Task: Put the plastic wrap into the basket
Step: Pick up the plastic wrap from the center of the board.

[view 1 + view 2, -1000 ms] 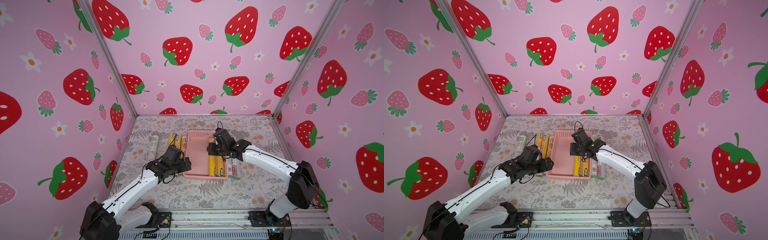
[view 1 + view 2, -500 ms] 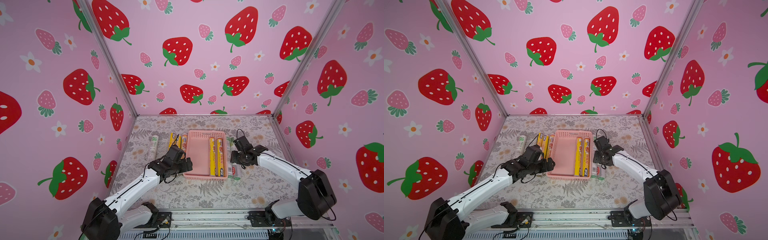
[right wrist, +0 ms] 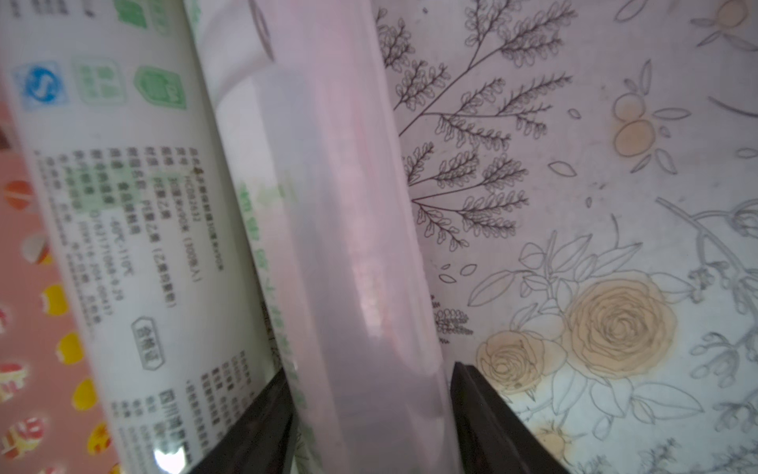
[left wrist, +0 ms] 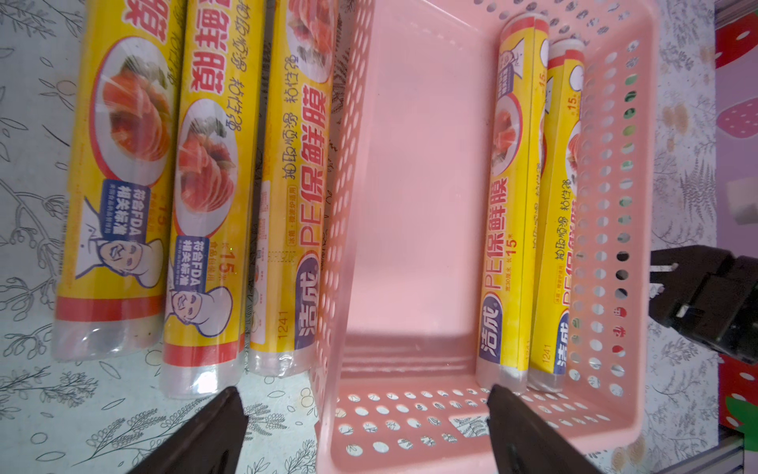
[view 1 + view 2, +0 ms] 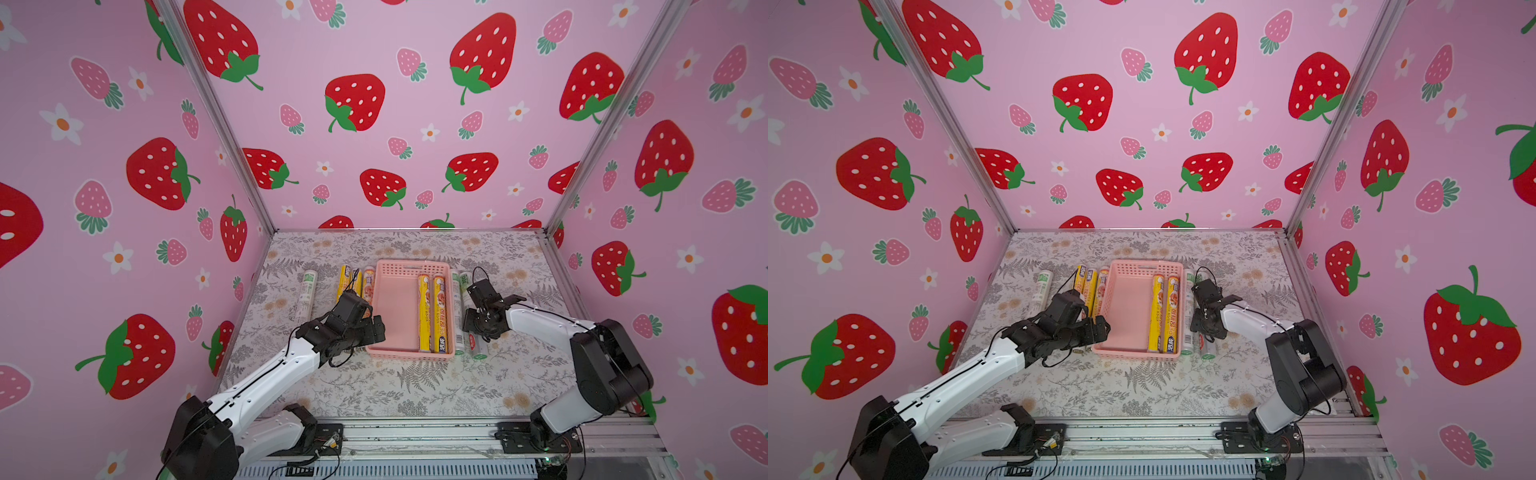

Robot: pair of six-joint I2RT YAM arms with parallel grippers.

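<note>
The pink basket (image 5: 395,307) holds two yellow plastic wrap rolls (image 5: 432,311) along its right wall, also in the left wrist view (image 4: 512,205). Three yellow rolls (image 4: 205,184) lie on the table against its left side, and a white-green roll (image 5: 305,297) lies farther left. Two white rolls lie right of the basket. My right gripper (image 5: 477,332) is closing around the outer white roll (image 3: 348,246), which rests on the table, a finger on each side. The inner white roll (image 3: 123,205) lies beside it. My left gripper (image 4: 363,390) hangs open and empty over the basket's near left corner.
The flowered table cover (image 5: 415,386) stretches between the basket and the front rail. Strawberry-print walls (image 5: 374,124) close in the left, right and back sides. The right arm (image 5: 540,328) reaches in from the right, low over the table.
My right gripper has left the basket, where a second yellow roll now lies, and moved right and down onto the white rolls. The left gripper has hardly shifted.
</note>
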